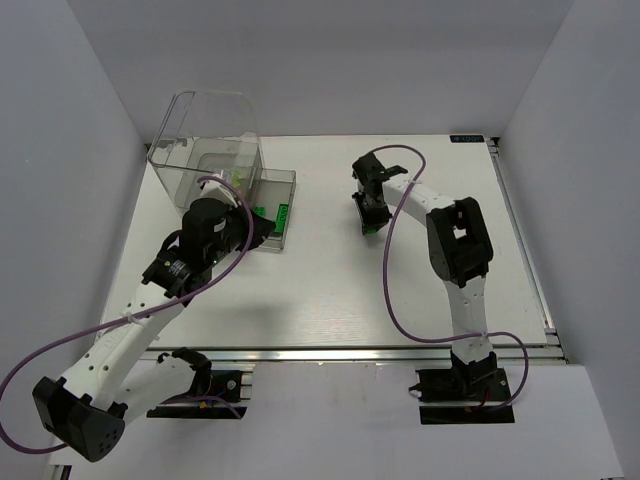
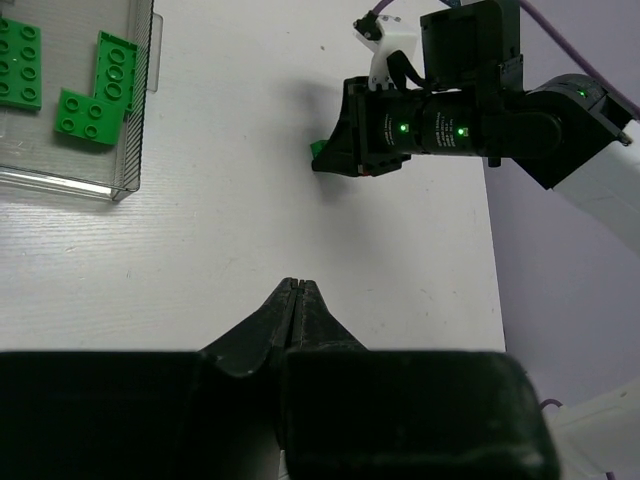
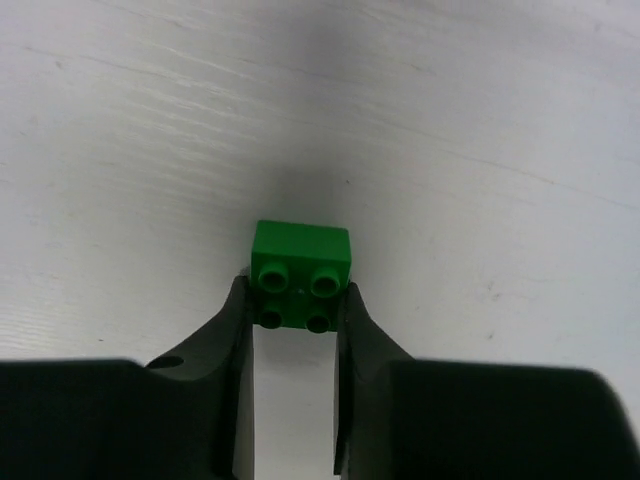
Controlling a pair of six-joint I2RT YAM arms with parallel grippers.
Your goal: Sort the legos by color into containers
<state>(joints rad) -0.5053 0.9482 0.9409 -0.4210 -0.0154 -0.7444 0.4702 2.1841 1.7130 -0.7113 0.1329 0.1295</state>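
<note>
Firmly pinched: one green brick, well apart from its bin

At left, the tall transparent clear-plastic bin with rounded corners (image 1: 200, 130) stands at the far side of the white tabletop (image 1: 330, 290). Flat green studded bricks (image 2: 95, 100) lie in its low front compartment. The left arm (image 1: 150, 300) stretches from its base up to that bin, its wrist just beside the compartment. Its jaws are pressed fully together with nothing between them.

At right, the right arm (image 1: 455, 250) rises to a bent elbow and dips to the middle of the tabletop. Its jaws are closed on the small bright-green two-by-two plastic brick (image 3: 301, 250), one on each of its opposite side walls, with the studs turned toward the wrist camera. Whether the brick rests on the tabletop or hangs just above it cannot be told.

The brick looks hard, rigid and very light, with smooth sides that are probably slippery. The flat side walls seem the right place to grip it, and a skewed pinch could squirt it out.
</note>
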